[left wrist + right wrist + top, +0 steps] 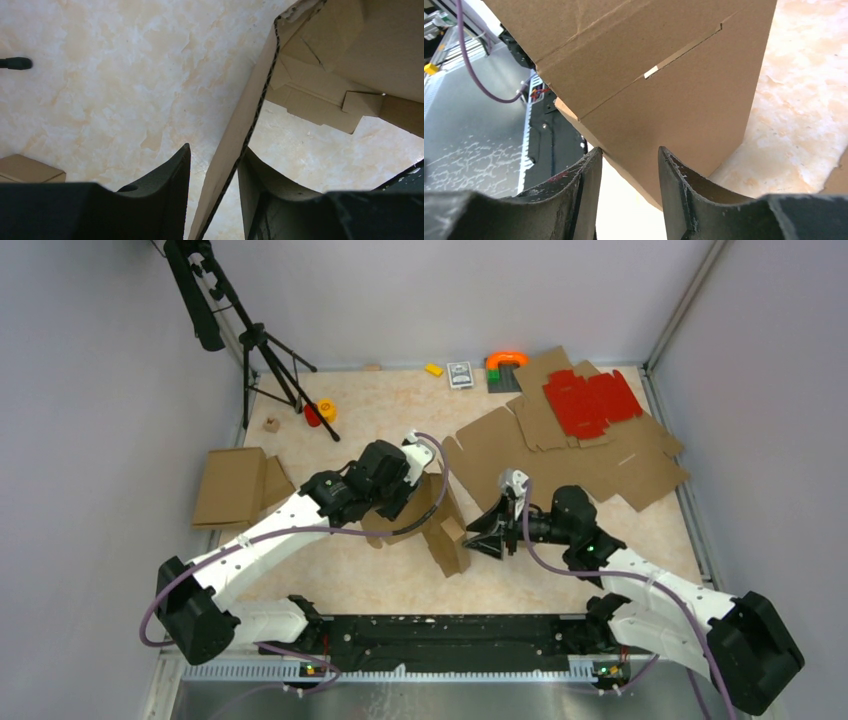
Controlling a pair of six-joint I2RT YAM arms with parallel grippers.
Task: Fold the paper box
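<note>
On the table point(340, 575), between the 2 arms, the paper box point(447, 540) stands half made. Some walls are up, but flaps hang loose and untucked, so I judge most of the folding is left. The left gripper point(216, 150) straddles 1 upright wall; pinched or not, I cannot tell. The right gripper point(629, 148) gapes at a box corner, holding nothing. No readable writing.

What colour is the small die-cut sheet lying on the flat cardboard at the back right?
Bright red. The sheet shows best in the top external view.
</note>
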